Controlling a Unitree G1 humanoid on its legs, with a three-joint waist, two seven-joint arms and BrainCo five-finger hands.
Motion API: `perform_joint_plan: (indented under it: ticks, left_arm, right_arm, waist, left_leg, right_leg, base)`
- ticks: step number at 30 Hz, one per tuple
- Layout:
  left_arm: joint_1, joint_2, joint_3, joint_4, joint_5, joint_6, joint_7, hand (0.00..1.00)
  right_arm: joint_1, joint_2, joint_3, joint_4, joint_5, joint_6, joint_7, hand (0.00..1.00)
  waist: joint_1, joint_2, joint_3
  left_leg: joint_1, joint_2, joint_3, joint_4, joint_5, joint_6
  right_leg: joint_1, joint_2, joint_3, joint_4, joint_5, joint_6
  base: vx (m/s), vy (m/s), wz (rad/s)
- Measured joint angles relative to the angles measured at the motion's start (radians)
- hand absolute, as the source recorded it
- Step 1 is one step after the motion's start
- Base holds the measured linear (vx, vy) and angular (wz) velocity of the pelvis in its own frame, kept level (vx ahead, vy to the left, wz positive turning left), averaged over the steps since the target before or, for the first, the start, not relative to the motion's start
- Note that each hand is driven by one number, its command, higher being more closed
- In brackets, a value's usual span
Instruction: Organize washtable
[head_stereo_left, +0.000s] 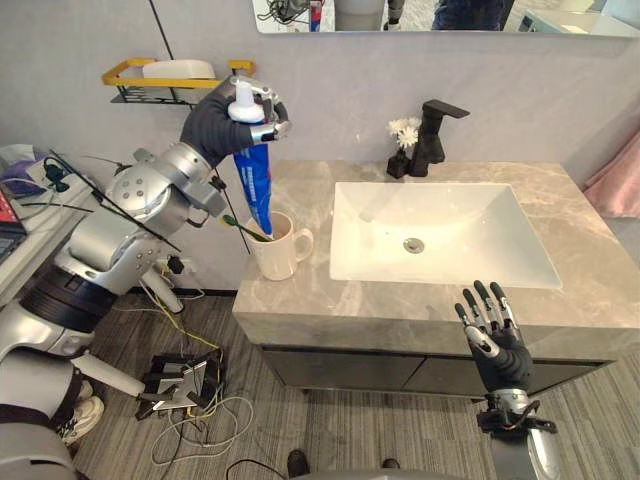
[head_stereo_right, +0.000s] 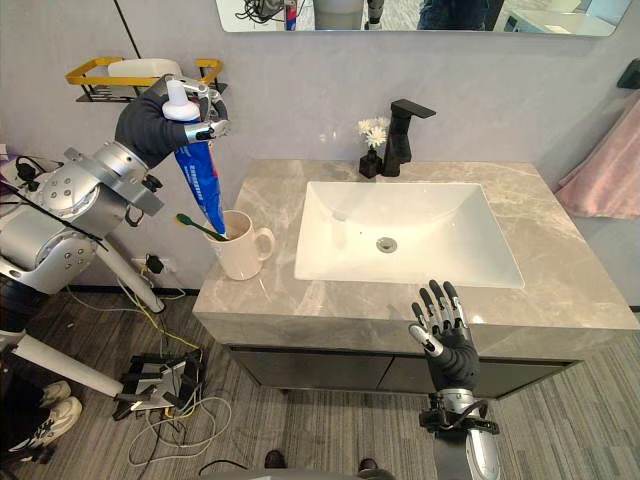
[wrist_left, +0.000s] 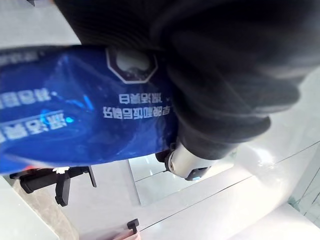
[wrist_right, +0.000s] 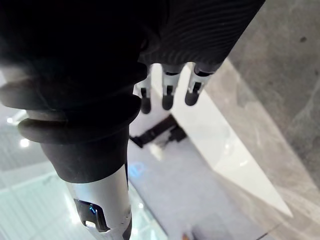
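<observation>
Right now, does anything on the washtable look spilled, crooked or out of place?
Nothing looks spilled or damaged. The only unsettled thing is the blue toothpaste tube, held by the left hand with its lower end in the upright white mug beside a green toothbrush.

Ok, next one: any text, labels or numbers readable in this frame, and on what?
Blue toothpaste tube with white cap, gripped by the left hand: white print, too small to read in the eye views, upside down and blurred in the left wrist view; nothing quotable.
White ceramic mug, black faucet, grey marble countertop: no text visible.
</observation>
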Motion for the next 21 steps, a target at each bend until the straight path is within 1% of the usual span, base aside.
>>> perform_joint_plan:
  ticks: [5, 8, 12, 17, 21]
  left_arm:
    - [0.001, 0.000, 0.001, 0.020, 0.002, 0.000, 0.001, 1.00]
    - [0.001, 0.000, 0.006, 0.020, 0.004, 0.000, 0.000, 1.00]
    - [0.001, 0.000, 0.042, 0.020, 0.005, -0.001, 0.003, 1.00]
    - [0.000, 0.000, 0.043, 0.021, 0.015, -0.001, 0.003, 1.00]
    - [-0.001, 0.000, 0.045, 0.028, 0.015, -0.001, 0.003, 1.00]
  right_arm:
    - [0.006, 0.000, -0.001, 0.000, 0.000, 0.000, 0.003, 0.00]
    - [0.006, 0.000, -0.001, 0.000, 0.000, 0.000, 0.018, 0.00]
    - [0.007, 0.000, 0.000, 0.000, 0.000, 0.000, 0.023, 0.00]
    - [0.006, 0.000, 0.000, 0.000, 0.001, 0.001, 0.024, 0.00]
    - [0.013, 0.001, 0.000, 0.000, 0.001, 0.001, 0.025, 0.00]
  waist:
    - [-0.001, -0.005, 0.001]
    - [-0.001, -0.006, 0.002]
    - [-0.007, -0.012, 0.007]
    - [-0.019, -0.020, 0.015]
    - [-0.020, -0.024, 0.018]
  left_leg:
    - [0.000, 0.004, 0.002, 0.000, 0.001, 0.001]
    - [0.000, 0.006, 0.002, 0.000, 0.001, 0.001]
    - [-0.001, 0.006, 0.005, 0.000, -0.001, -0.001]
    - [-0.001, 0.007, 0.007, 0.000, -0.005, -0.007]
    - [-0.011, 0.007, 0.014, 0.000, -0.006, -0.007]
  right_leg:
    - [0.000, 0.005, 0.002, -0.001, 0.003, -0.002]
    - [0.000, 0.008, 0.003, -0.004, 0.007, 0.000]
    - [0.000, 0.011, 0.005, -0.006, 0.008, 0.000]
    - [-0.001, 0.011, 0.007, -0.007, 0.008, 0.000]
    - [-0.016, 0.011, 0.014, -0.006, 0.006, -0.003]
  base:
    - [0.00, -0.002, -0.01]
    - [0.00, 0.000, 0.00]
    - [0.00, 0.000, 0.00]
    - [0.00, 0.000, 0.00]
    - [0.02, 0.003, -0.05]
